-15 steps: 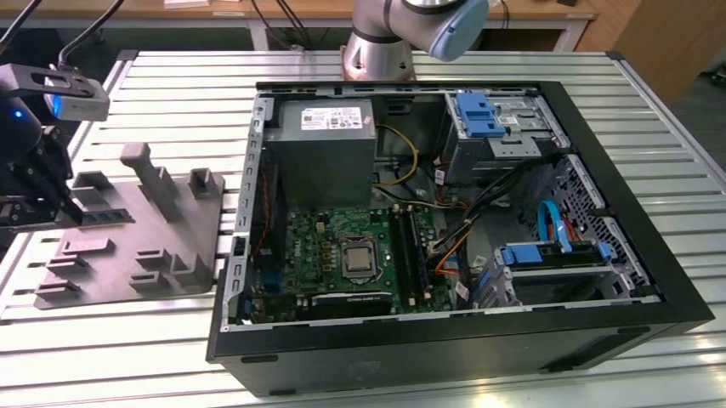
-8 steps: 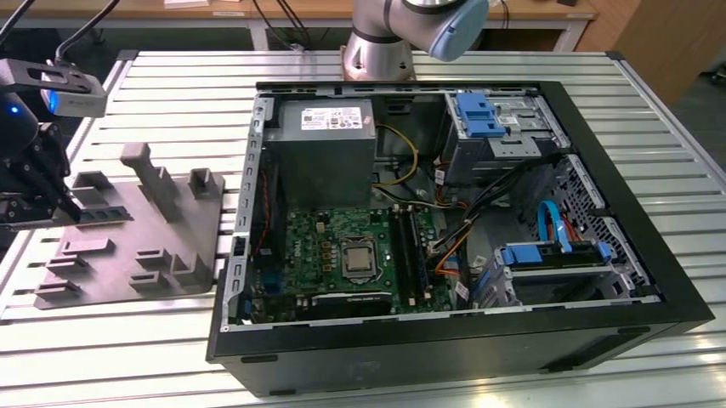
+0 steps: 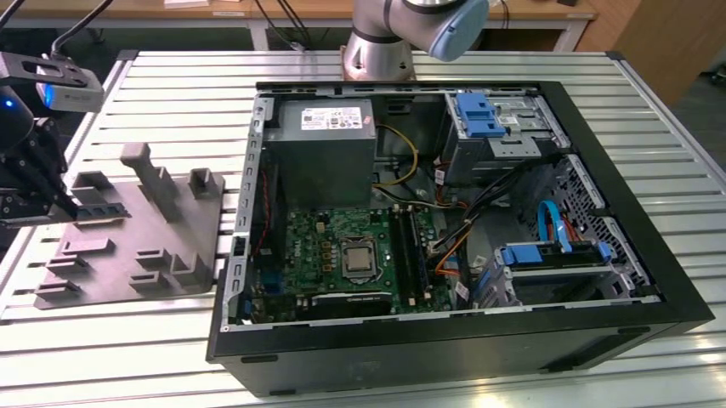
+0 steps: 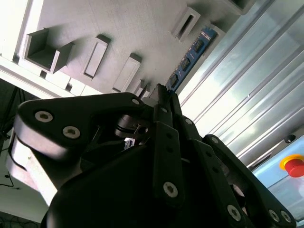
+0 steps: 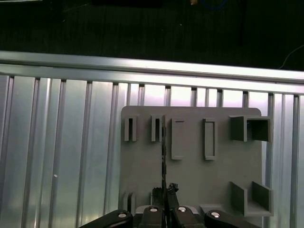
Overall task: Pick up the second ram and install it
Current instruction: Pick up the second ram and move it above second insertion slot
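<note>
The second ram is a thin dark strip sticking out from my gripper at the exterior view's left, over the grey holder tray. In the second wrist view the ram runs bluish-dark from the fingertips of the gripper along the tray's edge. Seen edge-on in the first wrist view, the ram is a narrow dark line above the tray, and the gripper is shut on its near end. I cannot tell whether the ram touches the tray.
The open black computer case lies on the slatted metal table, with the green motherboard, its long black slots and the grey power-supply box inside. The arm's base stands behind the case. A red button sits nearby.
</note>
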